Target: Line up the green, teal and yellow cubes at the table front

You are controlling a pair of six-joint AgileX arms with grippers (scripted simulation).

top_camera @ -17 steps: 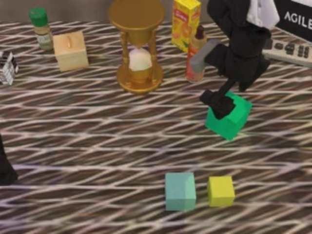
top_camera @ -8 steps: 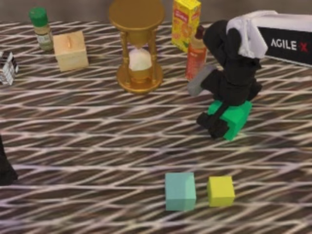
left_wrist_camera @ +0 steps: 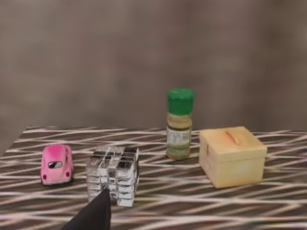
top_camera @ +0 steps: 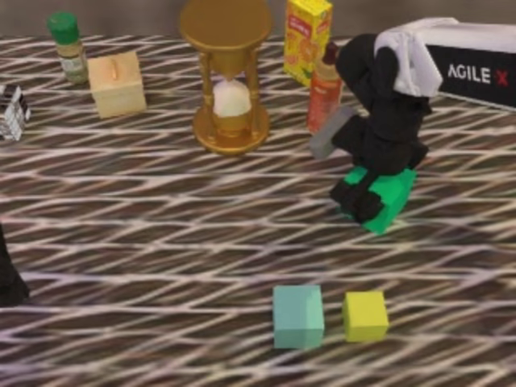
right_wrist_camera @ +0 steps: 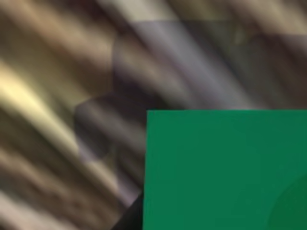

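Right pincer (top_camera: 360, 197) down over green cube (top_camera: 389, 193) at tabletop (top_camera: 161, 242) right; grip impossible to tell. Pink toy car (left_wrist_camera: 56, 164) seen only from left wrist.

Along the upper edge of the top view stands a row of bystanders. A spice jar with a green cap (top_camera: 67, 46) sits at the upper left, and just beside it, toward the centre, a tan wooden box (top_camera: 118, 83) with a small handle on its lid. A mirrored puzzle cube (top_camera: 12, 112) shows at the far left edge. A golden hourglass (top_camera: 229, 76) stands upright at upper centre. To its right are a tall yellow printed carton (top_camera: 306, 38) and an orange bottle (top_camera: 323, 93) just in front of it. The left wrist view also shows a pink toy car (left_wrist_camera: 56, 164) beside the mirrored cube.
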